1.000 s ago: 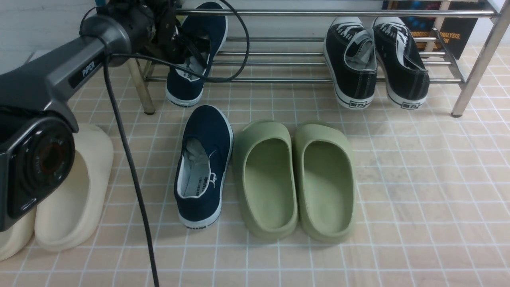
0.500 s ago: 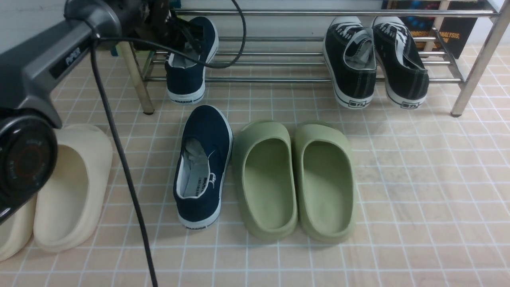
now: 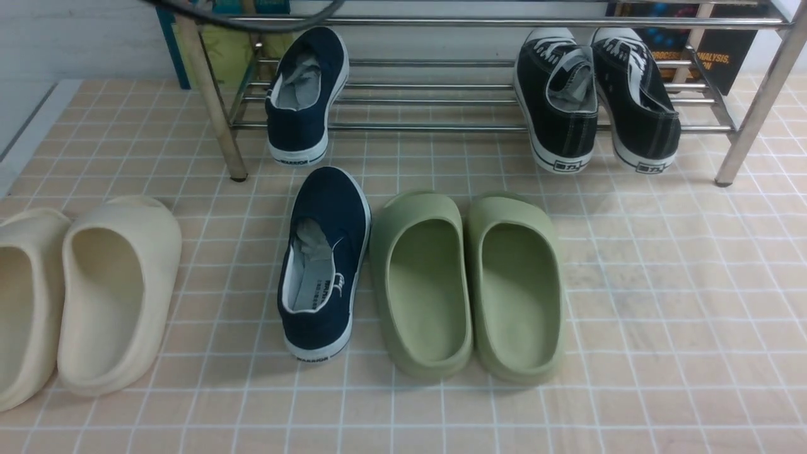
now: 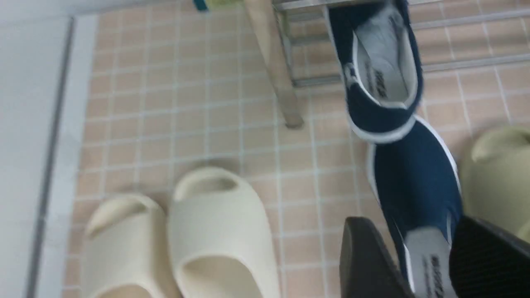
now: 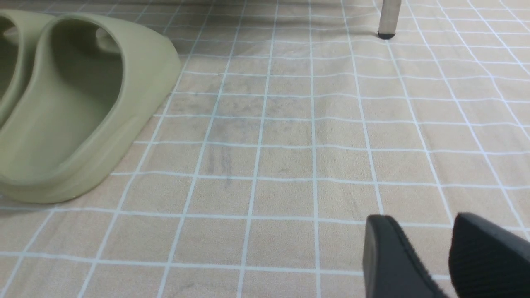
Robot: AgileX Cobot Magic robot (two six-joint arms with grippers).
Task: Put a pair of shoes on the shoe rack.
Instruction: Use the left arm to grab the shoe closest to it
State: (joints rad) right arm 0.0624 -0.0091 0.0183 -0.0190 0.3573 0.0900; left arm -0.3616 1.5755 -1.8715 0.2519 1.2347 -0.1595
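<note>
One navy slip-on shoe (image 3: 302,94) rests on the lower tubes of the chrome shoe rack (image 3: 441,127) at its left end, heel toward me. The other navy shoe (image 3: 325,265) lies on the tiled floor in front of it. Neither arm shows in the front view. In the left wrist view my left gripper (image 4: 418,256) is open and empty, high above the floor shoe (image 4: 414,186), with the racked shoe (image 4: 381,70) beyond. My right gripper (image 5: 422,252) is open and empty over bare tiles.
Two black lace-up sneakers (image 3: 592,94) sit on the rack's right part. A pair of olive-green slides (image 3: 466,284) lies right beside the floor shoe. A pair of cream slides (image 3: 94,290) lies at the left. A rack leg (image 3: 214,107) stands by the racked shoe.
My left arm has let go of the navy shoe on the rack and pulled back up out of the front view. The shoe stays on the tubes.
</note>
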